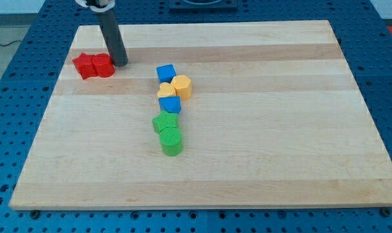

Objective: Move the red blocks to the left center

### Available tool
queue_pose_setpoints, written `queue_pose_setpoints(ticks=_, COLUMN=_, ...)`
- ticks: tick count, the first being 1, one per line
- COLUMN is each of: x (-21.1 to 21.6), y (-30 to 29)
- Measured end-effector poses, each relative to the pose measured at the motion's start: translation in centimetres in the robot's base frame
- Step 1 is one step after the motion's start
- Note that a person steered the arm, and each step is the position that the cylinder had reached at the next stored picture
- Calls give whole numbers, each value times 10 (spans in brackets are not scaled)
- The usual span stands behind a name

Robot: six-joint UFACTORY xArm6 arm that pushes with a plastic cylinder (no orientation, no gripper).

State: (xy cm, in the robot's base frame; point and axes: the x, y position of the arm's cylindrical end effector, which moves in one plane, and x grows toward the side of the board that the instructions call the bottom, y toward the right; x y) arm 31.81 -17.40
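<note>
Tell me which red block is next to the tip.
The right-hand red block, a cylinder; my tip sits just at its right side. The other red block lies farther left.

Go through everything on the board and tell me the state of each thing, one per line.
Red blocks: two, touching side by side, near the board's upper left.
My tip: on the board, right against the red pair's right side.
Blue blocks: two, one above and one below the yellows.
Yellow blocks: two, touching each other.
Green blocks: two, touching, at the bottom of the column.
Board: flat, wooden.
</note>
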Motion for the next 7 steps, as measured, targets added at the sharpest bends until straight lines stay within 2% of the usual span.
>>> queue_pose_setpoints(ticks=1, x=-12, y=23)
queue_pose_setpoints(ticks=2, x=-26, y=17)
queue_pose_setpoints(ticks=3, x=-21, y=-5)
queue_pose_setpoints(ticks=5, x=52, y=-24)
queue_pose_setpoints(ticks=6, x=52, y=2)
queue_pose_setpoints(ticks=7, x=19, y=12)
